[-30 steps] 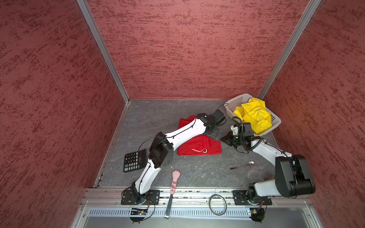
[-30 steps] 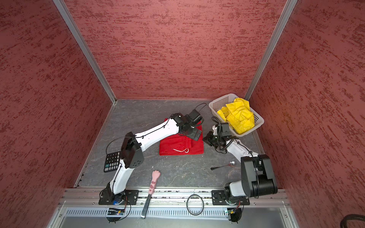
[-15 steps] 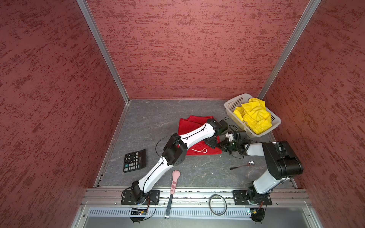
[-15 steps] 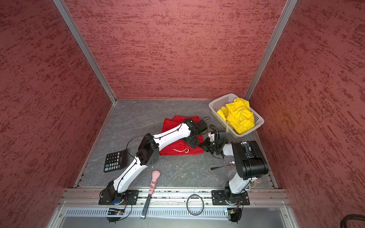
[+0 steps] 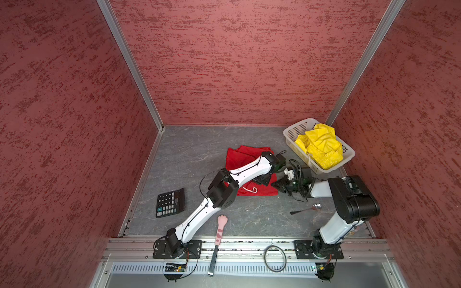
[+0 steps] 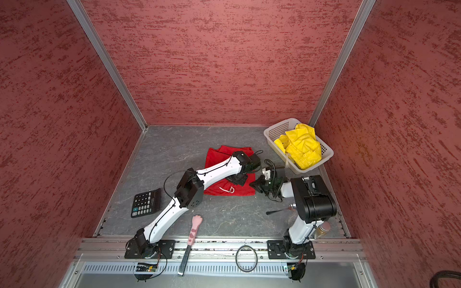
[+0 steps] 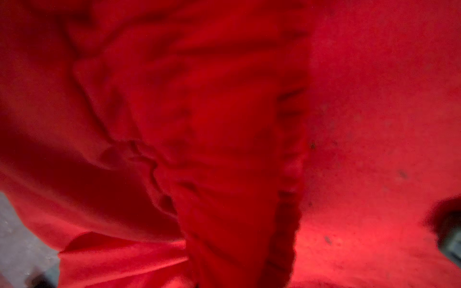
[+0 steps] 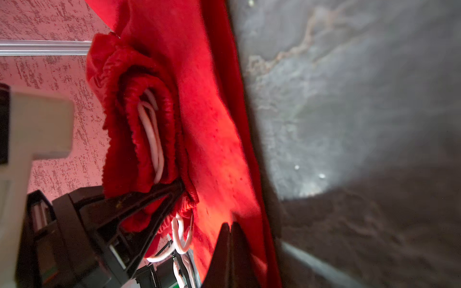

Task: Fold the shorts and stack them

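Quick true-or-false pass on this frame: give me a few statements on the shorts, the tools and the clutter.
The yellow shorts lie in the basket. True.
The red shorts are stacked on the yellow ones. False: they lie on the table, apart from the basket.
The left tool is shut on the red shorts' waistband. True.
The calculator rests on the red shorts. False: it lies on bare table, apart from them.

Red shorts (image 7: 224, 124) blurring close before left gripper (image 8: 182, 188); left arm (image 5: 249, 169) covering their middle; right gripper (image 8: 230, 234) running off edge.
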